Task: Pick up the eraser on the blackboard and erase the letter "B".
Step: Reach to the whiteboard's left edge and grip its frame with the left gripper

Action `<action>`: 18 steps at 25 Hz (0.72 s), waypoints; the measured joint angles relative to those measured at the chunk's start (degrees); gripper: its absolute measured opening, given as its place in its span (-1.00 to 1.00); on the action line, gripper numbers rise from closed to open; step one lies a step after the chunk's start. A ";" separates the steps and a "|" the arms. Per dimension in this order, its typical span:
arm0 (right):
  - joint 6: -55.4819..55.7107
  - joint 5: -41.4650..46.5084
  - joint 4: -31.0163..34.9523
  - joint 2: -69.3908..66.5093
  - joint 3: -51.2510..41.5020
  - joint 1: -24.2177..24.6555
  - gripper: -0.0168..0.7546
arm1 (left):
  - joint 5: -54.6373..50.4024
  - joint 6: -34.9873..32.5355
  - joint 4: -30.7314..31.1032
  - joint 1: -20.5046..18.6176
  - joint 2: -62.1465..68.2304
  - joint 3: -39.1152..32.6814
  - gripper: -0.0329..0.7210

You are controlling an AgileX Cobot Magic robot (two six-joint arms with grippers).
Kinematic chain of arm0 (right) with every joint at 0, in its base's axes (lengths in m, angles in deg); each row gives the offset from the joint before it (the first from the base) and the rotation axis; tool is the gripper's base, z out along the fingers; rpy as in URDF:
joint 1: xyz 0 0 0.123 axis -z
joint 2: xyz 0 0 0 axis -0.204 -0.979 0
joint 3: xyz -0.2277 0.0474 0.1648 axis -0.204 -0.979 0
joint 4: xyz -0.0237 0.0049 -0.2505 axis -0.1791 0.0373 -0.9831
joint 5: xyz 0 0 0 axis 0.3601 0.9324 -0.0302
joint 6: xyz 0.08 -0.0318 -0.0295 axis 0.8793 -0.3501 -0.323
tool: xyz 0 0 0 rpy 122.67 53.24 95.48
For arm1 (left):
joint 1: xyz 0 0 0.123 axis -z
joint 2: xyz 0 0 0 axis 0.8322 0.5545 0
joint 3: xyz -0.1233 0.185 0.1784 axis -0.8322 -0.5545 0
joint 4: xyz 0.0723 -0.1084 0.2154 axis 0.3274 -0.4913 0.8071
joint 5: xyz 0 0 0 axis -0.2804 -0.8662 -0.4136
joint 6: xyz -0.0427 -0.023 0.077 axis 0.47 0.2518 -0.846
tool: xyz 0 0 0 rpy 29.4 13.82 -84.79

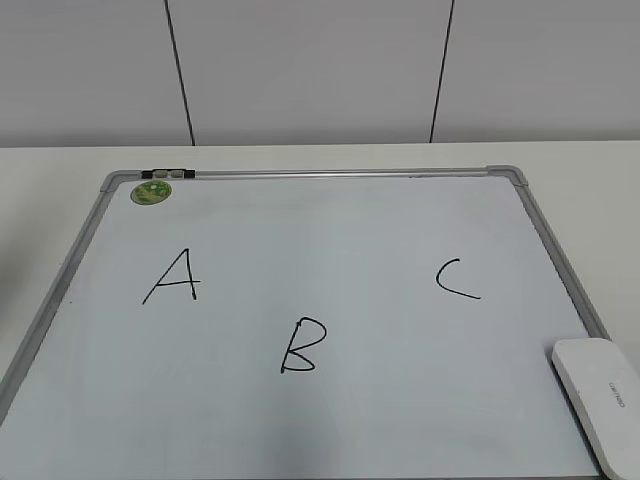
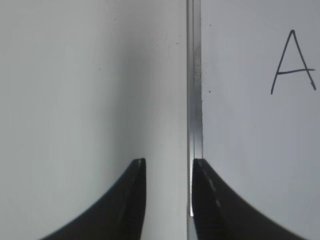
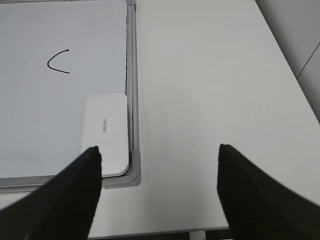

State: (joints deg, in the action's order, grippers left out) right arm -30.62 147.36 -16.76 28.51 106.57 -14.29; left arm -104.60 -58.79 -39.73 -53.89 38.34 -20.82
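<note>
The blackboard is a white dry-erase board with a grey frame, lying flat on the table. The black letter "B" is drawn at its lower middle. The eraser, a flat white block with grey lettering, lies on the board's near right corner; it also shows in the right wrist view. My right gripper is open and empty above the table, just off that corner, its left finger near the eraser. My left gripper is open and empty over the board's left frame edge. Neither gripper shows in the exterior view.
A black "A" is at the board's left and a black "C" at its right. A round green sticker sits at the far left corner. The white table extends right of the board to an edge.
</note>
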 joint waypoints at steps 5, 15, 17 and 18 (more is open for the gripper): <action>0.00 0.00 0.00 0.00 0.00 0.00 0.43 | 0.42 0.00 -0.33 0.00 12.68 7.83 -0.27; 0.00 0.00 0.00 0.00 0.00 0.00 0.43 | 0.50 0.00 -3.06 0.00 32.05 20.81 -0.27; 0.00 0.00 0.00 0.00 0.00 0.00 0.43 | -0.23 0.00 -3.85 0.00 34.85 23.14 -0.27; 0.00 0.00 0.00 0.00 0.00 0.00 0.43 | -0.42 0.00 -3.99 0.00 36.18 23.90 -0.27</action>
State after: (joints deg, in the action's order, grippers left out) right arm -30.62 147.36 -16.76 28.51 106.57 -14.29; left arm -105.02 -58.79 -43.72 -53.89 74.52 3.09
